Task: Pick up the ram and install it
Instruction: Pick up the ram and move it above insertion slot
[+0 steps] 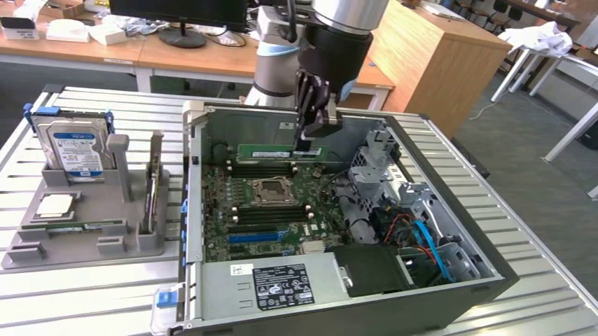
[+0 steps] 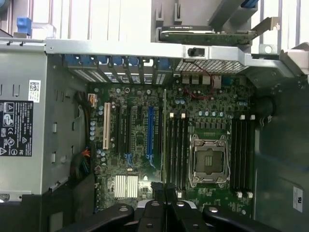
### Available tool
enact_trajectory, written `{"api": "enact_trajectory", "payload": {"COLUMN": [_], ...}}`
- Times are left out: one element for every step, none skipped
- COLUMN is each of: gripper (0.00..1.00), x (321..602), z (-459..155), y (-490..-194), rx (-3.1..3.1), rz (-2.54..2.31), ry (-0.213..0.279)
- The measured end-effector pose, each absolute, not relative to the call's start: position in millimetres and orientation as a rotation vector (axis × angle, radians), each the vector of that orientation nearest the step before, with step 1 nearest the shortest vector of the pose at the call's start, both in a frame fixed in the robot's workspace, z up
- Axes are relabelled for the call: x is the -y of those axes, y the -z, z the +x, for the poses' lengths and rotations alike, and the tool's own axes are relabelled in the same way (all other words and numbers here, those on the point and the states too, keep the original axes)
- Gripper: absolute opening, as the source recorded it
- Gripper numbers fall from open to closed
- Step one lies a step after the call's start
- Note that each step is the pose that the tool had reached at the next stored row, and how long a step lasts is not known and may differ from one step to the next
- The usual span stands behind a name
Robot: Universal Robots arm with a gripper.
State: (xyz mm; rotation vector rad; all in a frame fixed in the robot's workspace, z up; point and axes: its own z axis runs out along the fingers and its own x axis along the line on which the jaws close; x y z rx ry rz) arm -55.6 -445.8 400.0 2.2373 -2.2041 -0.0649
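Note:
The ram [image 1: 273, 150], a long green strip with a pale label, hangs level above the motherboard [image 1: 271, 203] inside the open computer case [image 1: 467, 280]. My gripper [image 1: 307, 145] is shut on the strip's end toward the exterior view's right. It hovers by the black memory slots [image 1: 271, 169] just in front of the processor socket [image 1: 272, 189]. In the wrist view the ram [image 2: 164, 125] appears edge-on as a thin line running out from between my dark fingertips [image 2: 157, 189]. It lies alongside the memory slots [image 2: 177, 145] beside the socket [image 2: 207, 162].
A grey holder [image 1: 84, 231] on the slatted table carries a hard drive [image 1: 75, 150], a square silver chip [image 1: 54, 204] and an upright card [image 1: 153, 185]. Drive cages [image 1: 393, 175], cables [image 1: 421, 234] and a power supply [image 1: 280, 283] crowd the case.

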Motion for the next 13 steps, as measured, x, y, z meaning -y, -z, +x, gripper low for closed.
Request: {"api": "enact_trajectory", "payload": {"gripper": [0.11,0.11,0.11,0.11,0.11,0.11,0.11,0.11,0.11,0.11,0.11,0.11,0.11], "x": [445.8,445.8,445.8,445.8,445.9,445.9,445.9,445.9,445.9,445.9,445.9,445.9,445.9], "z": [-53.8,-51.9,-50.1,-48.2,-46.3,-44.5,-42.7,-41.2,-39.7,-38.4,-36.8,-35.3,-34.2], "y": [-400.0,-400.0,-400.0,-400.0,-400.0,-399.9,-399.9,-399.9,-400.0,-399.9,-399.9,-399.9,-399.9], "rx": [2.204,2.204,2.204,2.204,2.204,2.204,2.204,2.204,2.204,2.204,2.204,2.204,2.204], "rz": [2.237,2.237,2.237,2.237,2.237,2.237,2.237,2.237,2.237,2.237,2.237,2.237,2.237], "ry": [0.065,0.065,0.065,0.065,0.065,0.065,0.065,0.065,0.065,0.065,0.065,0.065,0.065]}}
